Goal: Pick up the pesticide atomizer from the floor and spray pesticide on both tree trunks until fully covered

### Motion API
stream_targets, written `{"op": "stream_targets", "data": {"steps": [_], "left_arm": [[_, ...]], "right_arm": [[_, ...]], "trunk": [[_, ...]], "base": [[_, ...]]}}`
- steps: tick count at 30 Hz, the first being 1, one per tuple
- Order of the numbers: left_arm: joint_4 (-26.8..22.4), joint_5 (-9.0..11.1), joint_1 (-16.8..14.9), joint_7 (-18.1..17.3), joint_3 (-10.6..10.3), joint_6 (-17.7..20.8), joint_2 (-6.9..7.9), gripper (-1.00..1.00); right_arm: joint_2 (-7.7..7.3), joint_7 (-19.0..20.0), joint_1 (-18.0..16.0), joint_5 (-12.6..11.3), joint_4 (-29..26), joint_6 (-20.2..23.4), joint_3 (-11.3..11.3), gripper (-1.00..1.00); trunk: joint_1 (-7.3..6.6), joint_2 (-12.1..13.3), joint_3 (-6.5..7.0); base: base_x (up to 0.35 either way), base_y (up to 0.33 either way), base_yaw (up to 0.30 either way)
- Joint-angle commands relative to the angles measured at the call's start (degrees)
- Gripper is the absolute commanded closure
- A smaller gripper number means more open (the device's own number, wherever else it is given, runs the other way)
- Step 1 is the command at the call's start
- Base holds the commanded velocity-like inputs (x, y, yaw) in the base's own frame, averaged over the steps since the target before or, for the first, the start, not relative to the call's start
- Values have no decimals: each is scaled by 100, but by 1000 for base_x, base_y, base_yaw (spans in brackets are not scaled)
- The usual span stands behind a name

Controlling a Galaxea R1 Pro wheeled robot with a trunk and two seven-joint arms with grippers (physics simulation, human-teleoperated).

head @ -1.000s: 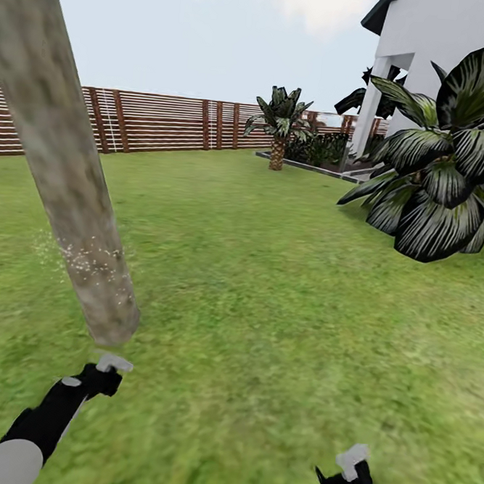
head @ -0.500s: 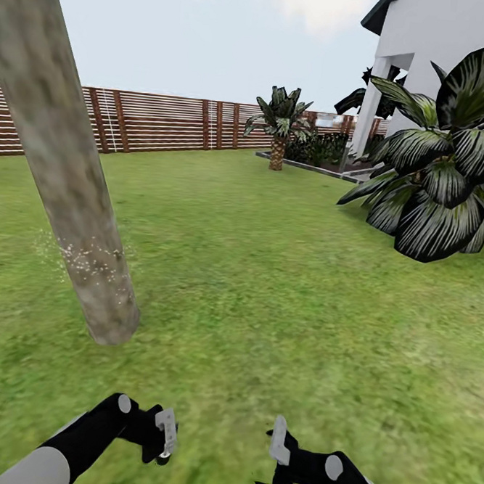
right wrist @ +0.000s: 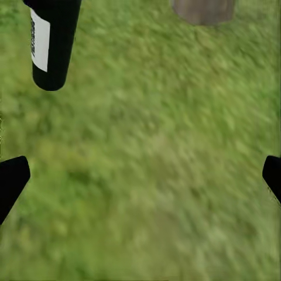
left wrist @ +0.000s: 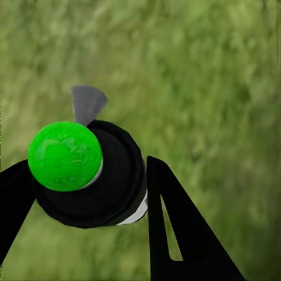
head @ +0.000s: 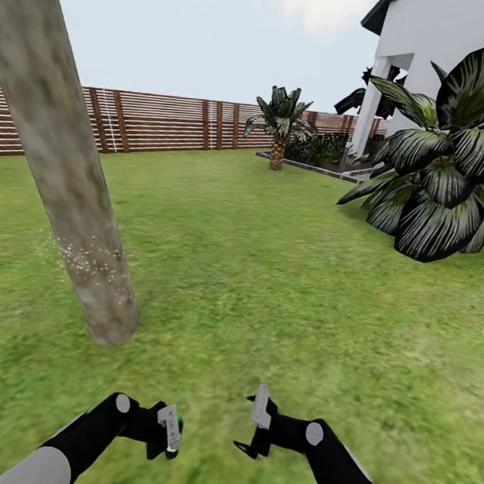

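The pesticide atomizer (left wrist: pixel 99 181) sits between the two black fingers of the left gripper (head: pixel 166 432), which is closed around the bottle's body. In the left wrist view its top shows as a bright green ball on the black cylinder, with a sliver of white label at the lower edge and a grey tab poking out behind it. In the head view only a speck of green marks the bottle at the gripper's tip, low over the grass lawn (head: pixel 283 274). The right wrist view catches the same bottle from the side as a black cylinder with a white label, hanging clear above the grass.

The right gripper (head: pixel 253 425) hovers just beside the left one, a small gap of lawn between them; its fingertips stand wide apart at opposite edges of the right wrist view with nothing between them.

Beyond the left gripper rises the tree trunk (head: pixel 66 170), thick and mottled grey-brown, leaning in the head view, with pale speckles scattered across its lower part. To the right of the trunk, well apart, stands a broad-leaved dark plant (head: pixel 442 192) before a white house (head: pixel 439 46). Behind the trunk runs the brown slatted wooden fence (head: pixel 171 124), with a short palm (head: pixel 280 125) near its right end.
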Motion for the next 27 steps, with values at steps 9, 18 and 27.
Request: {"op": "stream_targets", "data": {"steps": [9, 18, 27], "left_arm": [[-4, 103, 0, 1, -25, -517, -32, 100], [210, 90, 1, -15, -74, -953, -111, 100], [253, 50, 1, -20, -88, -958, -387, 100]], "right_arm": [[225, 1285, -7, -85, -575, -31, -46, 100], [278, 1288, -7, -85, -720, -31, -46, 100], [279, 1288, -8, -85, -726, -31, -46, 100]], "trunk": [[-1, -2, -5], [-1, -2, -5], [-1, -2, -5]], "base": [[0, 0, 0], [0, 0, 0], [0, 0, 0]]}}
